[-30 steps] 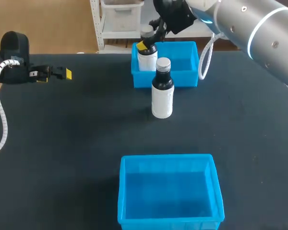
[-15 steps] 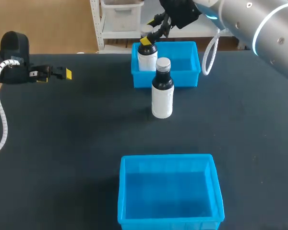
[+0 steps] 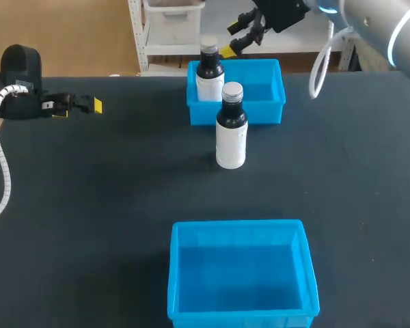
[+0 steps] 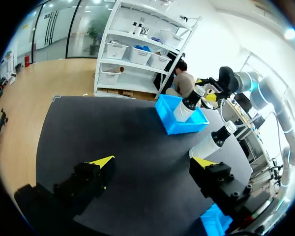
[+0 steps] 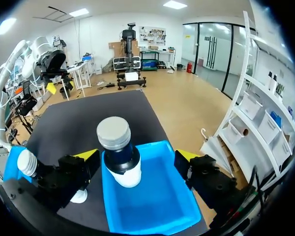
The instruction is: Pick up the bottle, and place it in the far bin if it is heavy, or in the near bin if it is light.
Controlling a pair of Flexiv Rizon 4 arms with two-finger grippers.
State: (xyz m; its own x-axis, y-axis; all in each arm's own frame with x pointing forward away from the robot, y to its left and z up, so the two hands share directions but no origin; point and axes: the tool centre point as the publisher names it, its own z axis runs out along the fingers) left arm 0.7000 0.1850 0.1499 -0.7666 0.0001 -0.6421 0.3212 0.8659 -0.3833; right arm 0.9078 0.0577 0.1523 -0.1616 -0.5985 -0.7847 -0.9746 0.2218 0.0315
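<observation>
Right hand (image 3: pixel 233 39): fingers spread wide, gripping nothing, drawing back from a bottle (image 3: pixel 209 72) that stands upright in the far bin (image 3: pixel 260 113); placing judged done for that item. Second bottle (image 3: pixel 231 133): upright on the table (image 3: pixel 89 205), farther out from the hand, between far bin and near bin (image 3: pixel 239 226). The next move likely calls for moving the open fingers farther up and away from the far bin. Left hand (image 4: pixel 152 164): open, empty, well apart from both bottles.

Dark table (image 3: pixel 89 205) carrying: blue far bin (image 3: pixel 260 113); upright bottle (image 3: pixel 231 133) just before it; blue near bin (image 3: pixel 239 316) well apart.
</observation>
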